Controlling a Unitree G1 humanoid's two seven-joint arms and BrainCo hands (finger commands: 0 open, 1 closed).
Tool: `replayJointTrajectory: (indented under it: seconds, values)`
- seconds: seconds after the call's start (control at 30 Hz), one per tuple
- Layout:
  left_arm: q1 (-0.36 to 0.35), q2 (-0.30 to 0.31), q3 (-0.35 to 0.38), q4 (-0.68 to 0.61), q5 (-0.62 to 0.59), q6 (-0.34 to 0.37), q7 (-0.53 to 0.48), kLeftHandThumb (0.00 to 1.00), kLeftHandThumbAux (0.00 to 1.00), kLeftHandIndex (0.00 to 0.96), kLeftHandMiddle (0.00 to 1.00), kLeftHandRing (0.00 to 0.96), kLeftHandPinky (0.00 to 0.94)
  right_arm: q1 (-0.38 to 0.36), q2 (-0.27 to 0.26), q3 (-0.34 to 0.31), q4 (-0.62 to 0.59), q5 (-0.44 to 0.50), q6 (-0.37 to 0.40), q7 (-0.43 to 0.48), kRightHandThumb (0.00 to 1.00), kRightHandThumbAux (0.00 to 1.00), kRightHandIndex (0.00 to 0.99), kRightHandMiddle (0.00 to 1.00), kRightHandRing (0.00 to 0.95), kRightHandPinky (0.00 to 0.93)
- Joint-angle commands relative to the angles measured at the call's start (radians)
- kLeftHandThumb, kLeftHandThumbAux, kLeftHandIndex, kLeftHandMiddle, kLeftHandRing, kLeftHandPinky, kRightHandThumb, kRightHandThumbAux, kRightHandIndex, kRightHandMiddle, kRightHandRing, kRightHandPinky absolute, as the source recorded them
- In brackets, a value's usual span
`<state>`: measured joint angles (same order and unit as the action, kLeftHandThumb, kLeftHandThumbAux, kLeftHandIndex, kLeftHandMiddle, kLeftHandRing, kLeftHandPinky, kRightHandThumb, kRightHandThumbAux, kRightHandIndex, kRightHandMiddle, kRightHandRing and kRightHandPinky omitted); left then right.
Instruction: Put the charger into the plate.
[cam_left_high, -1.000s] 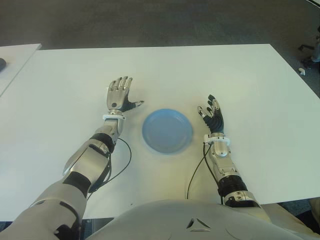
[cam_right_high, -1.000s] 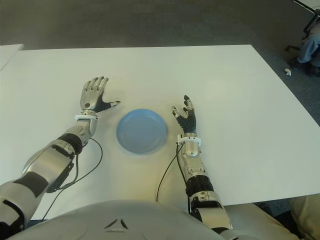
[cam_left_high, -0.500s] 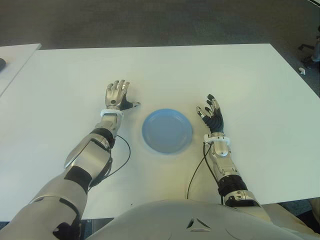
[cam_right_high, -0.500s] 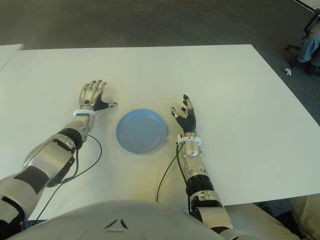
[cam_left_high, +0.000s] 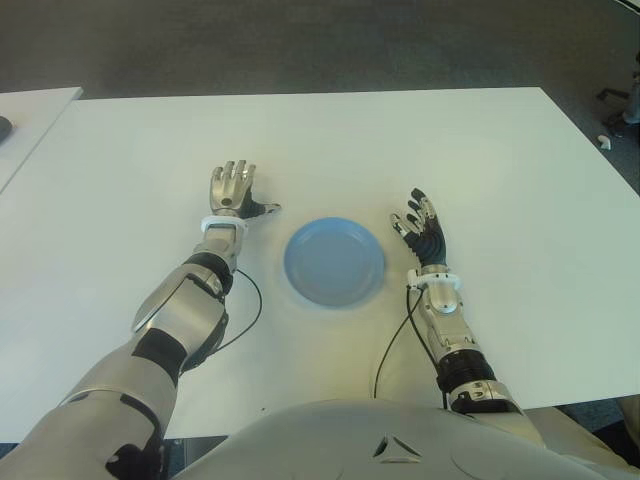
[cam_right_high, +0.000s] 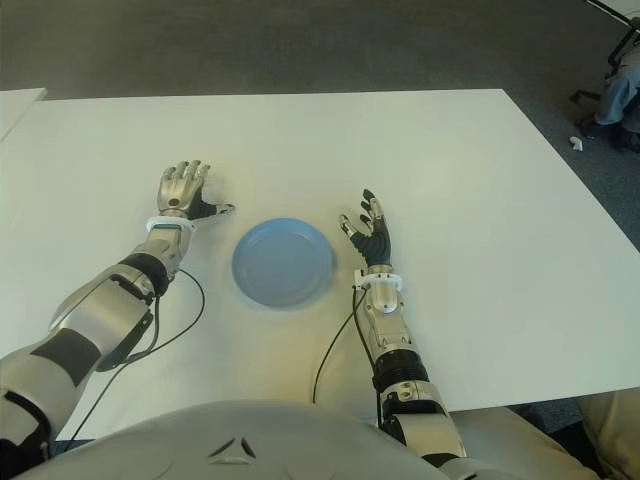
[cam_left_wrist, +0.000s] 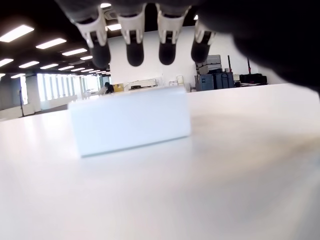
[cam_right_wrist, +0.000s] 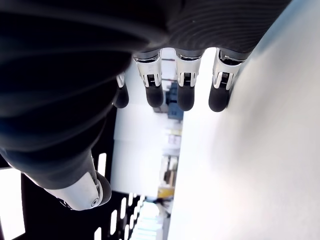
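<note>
Reaching for the white charger (cam_left_wrist: 130, 119) looks like the step in hand: best to come down over it on the white tabletop (cam_left_high: 420, 140), close around its long sides, lift clear, then carry across to the blue plate (cam_left_high: 334, 262), which holds nothing yet. Left robot hand (cam_left_high: 232, 189) just left of the plate, fingers spread above the block, not touching it. Right robot hand (cam_left_high: 422, 230) just right of the plate, spread too, holding nothing.
</note>
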<state>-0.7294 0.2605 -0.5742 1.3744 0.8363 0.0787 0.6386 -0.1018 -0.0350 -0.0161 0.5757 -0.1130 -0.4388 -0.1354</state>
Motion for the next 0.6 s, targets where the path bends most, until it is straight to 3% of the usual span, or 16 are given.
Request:
replayJointTrajectory:
  seconds: [0.03, 0.3, 0.6]
  values:
    - [-0.017, 0.001, -0.01, 0.023, 0.0, 0.038, -0.106, 0.071, 0.301, 0.0, 0.0, 0.0, 0.0, 0.182, 0.0, -0.005, 0.185, 0.011, 0.143, 0.02, 0.272, 0.701, 0.04, 0.059, 0.078, 0.133]
    - [-0.021, -0.004, 0.023, 0.027, -0.041, 0.058, -0.265, 0.01, 0.321, 0.0, 0.0, 0.0, 0.0, 0.19, -0.004, -0.007, 0.187, 0.008, 0.137, 0.021, 0.278, 0.712, 0.051, 0.066, 0.082, 0.135]
    - [0.009, -0.03, 0.044, 0.026, -0.077, 0.049, -0.357, 0.0, 0.338, 0.0, 0.0, 0.0, 0.0, 0.199, -0.005, -0.011, 0.182, 0.015, 0.135, 0.026, 0.288, 0.7, 0.07, 0.082, 0.092, 0.138]
